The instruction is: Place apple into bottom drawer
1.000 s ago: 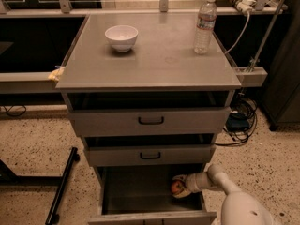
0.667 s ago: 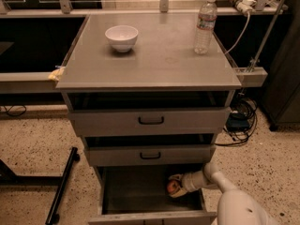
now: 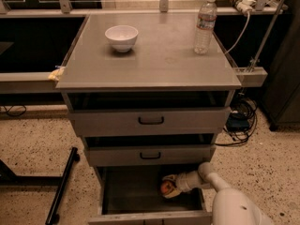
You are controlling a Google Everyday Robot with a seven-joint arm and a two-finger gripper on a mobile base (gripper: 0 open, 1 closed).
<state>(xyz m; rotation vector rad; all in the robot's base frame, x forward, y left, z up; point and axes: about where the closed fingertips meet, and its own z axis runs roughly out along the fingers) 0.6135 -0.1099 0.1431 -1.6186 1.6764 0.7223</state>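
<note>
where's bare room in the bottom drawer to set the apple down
The bottom drawer floor is bare from its left wall to the middle. The right side is crowded: the hand holds the apple there.

The cream-white two-finger gripper [image 3: 166,187], inside the dark-lined grey metal bottom drawer [image 3: 131,194], clasps the small round red-orange apple [image 3: 167,188]; the round bowl [image 3: 122,36] is white.

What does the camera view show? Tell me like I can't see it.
The robot's white claw is inside the open bottom drawer of a grey cabinet, right at a small red apple. A white bowl and a water bottle stand on top.
</note>
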